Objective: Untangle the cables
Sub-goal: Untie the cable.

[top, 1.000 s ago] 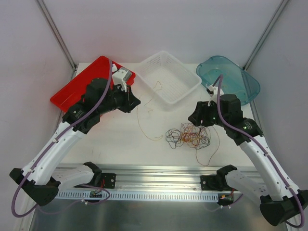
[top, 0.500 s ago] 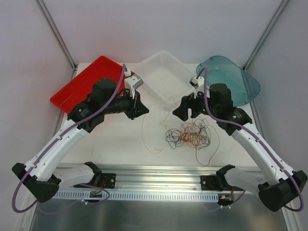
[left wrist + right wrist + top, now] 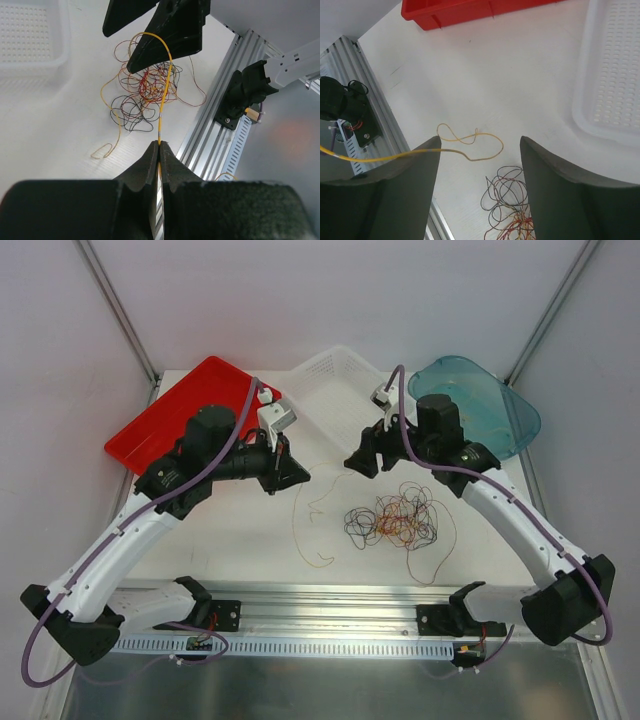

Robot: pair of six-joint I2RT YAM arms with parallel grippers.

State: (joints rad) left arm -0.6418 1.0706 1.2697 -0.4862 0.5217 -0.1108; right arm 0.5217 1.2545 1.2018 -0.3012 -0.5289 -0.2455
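one yellow cable (image 3: pixel 164 102) vanishes inside the left tool (image 3: pixel 159 145)

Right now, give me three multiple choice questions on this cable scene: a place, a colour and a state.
1. Where does the tangle of cables lie? A in the white basket; B on the bare table; C in the red tray.
2. What colour is the cable in the left gripper? A yellow; B blue; C green.
3. How does the right gripper stand? A shut on a red cable; B shut on nothing; C open.
Answers: 1 B, it rests on bare tabletop; 2 A, a yellow cable leaves its closed fingers; 3 C, its fingers stand apart.
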